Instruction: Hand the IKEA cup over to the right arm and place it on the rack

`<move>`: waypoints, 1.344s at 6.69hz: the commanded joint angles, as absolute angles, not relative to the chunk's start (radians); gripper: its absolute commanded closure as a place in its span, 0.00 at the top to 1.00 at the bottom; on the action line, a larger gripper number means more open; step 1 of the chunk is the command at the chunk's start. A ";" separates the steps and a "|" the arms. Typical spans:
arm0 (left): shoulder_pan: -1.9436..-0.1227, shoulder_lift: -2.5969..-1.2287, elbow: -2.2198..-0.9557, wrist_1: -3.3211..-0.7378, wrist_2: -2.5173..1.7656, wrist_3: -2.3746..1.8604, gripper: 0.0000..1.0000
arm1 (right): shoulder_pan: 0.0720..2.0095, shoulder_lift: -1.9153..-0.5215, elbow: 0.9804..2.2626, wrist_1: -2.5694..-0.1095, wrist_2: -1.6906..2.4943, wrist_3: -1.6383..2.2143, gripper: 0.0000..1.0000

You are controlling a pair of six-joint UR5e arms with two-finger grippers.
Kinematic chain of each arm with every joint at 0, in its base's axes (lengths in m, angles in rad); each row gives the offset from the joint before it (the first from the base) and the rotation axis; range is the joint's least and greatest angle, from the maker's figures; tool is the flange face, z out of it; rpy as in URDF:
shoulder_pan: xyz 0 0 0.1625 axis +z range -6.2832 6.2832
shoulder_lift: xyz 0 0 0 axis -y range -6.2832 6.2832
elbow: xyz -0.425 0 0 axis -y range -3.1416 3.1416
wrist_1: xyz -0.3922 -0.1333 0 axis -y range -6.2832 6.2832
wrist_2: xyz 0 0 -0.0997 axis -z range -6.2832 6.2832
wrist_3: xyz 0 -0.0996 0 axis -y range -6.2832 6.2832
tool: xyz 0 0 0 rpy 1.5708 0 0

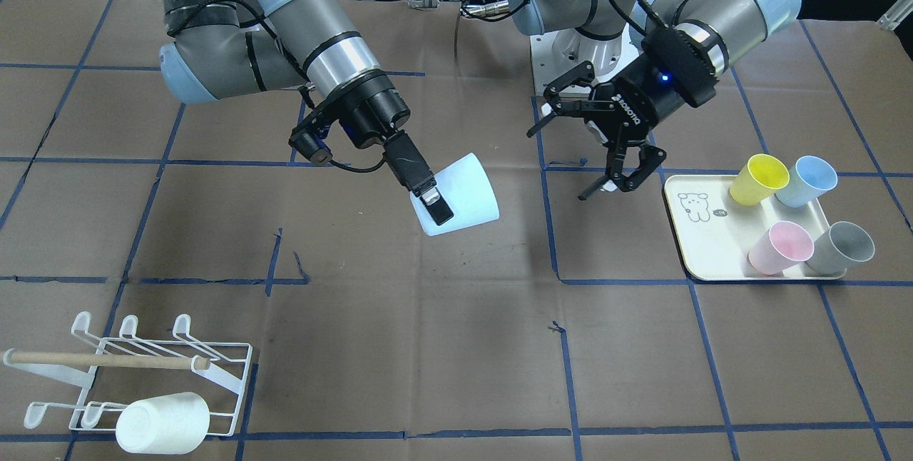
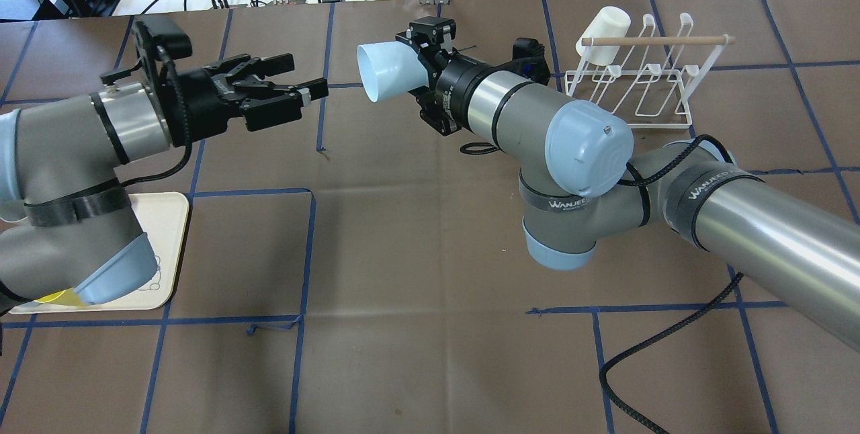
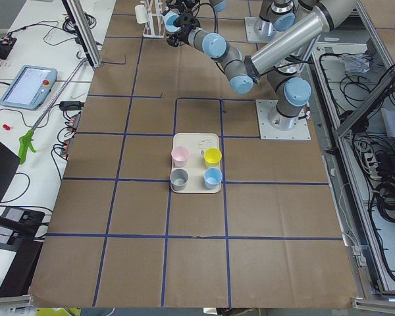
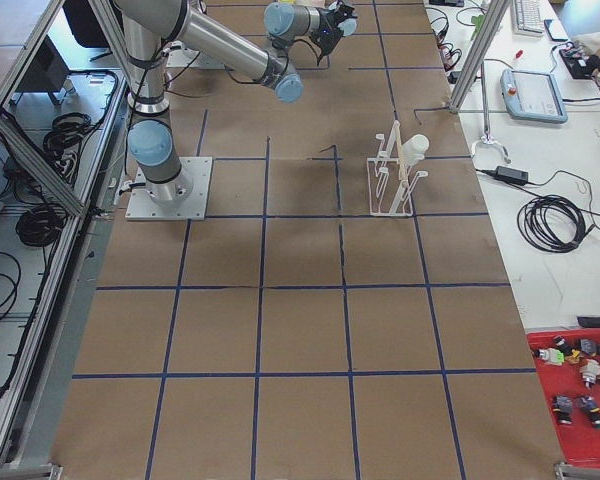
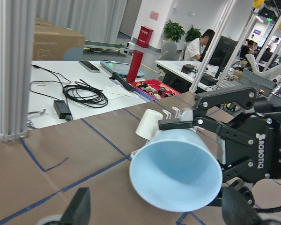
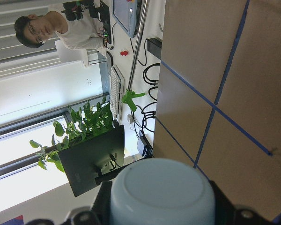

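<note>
R claw [image 2: 411, 72] is clamped on the IKEA cup [image 1: 463, 193], which hangs in the air over mid-counter [image 1: 428, 361], well apart from the rack [image 1: 239, 382]. L claw [image 2: 299, 79] is spread wide and empty, near the cup's mouth w/o touching. We judge the hand-over done, so step in hand = carry to rack & place. To do it well, we think: L arm [image 2: 67, 138] backs off first so the swing can't clip its fingers. R arm [image 2: 510, 105] then crosses to the rack w/ enough height to pass over the wooden dowel [image 1: 107, 359]. Turn wrist so the mouth faces a free prong, slide on along the prong's axis (not sideways), and let go only once the cup bears on the wire. A white cup [image 1: 162, 422] already sits at one end of a row, so pick a prong w/ room. Grip is at the narrow base end only, on a smooth tapered wall. Slip/tilt seems possible, so go slow. Cup itself: pale blue, plain, prob. plastic, tapered, wide open mouth, rounded flat base, no handle. It lies tilted, mouth toward L arm, base in R claw. Yellow cup [image 1: 757, 179], blue cup [image 1: 806, 181], pink cup [image 1: 781, 247] & grey cup [image 1: 842, 247] wait on the cream tray [image 1: 713, 254].
</note>
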State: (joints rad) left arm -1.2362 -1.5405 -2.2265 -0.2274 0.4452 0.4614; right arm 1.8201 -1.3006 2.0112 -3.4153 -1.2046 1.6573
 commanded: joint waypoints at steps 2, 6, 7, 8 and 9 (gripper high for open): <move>-1.196 -1.546 -2.163 -0.233 0.735 0.247 1.00 | 1.634 -1.290 1.974 -3.419 -1.212 1.281 0.19; -1.349 -1.610 -1.880 -0.733 1.213 0.062 1.00 | 1.444 -1.256 1.884 -3.416 -1.221 0.548 0.14; -1.395 -1.641 -1.761 -0.935 1.333 0.037 1.00 | 1.390 -1.231 1.844 -3.413 -1.220 0.343 0.14; -1.432 -1.657 -1.653 -1.160 1.447 0.035 1.00 | 1.332 -1.182 1.807 -3.419 -1.215 0.175 0.14; -1.468 -1.654 -1.553 -1.387 1.553 0.016 1.00 | 1.269 -1.130 1.758 -3.422 -1.201 0.055 0.14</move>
State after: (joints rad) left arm -1.4249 -1.6478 -1.6718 -1.1313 1.4265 0.0345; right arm 1.3398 -1.1858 1.8104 -3.4186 -1.2128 0.2179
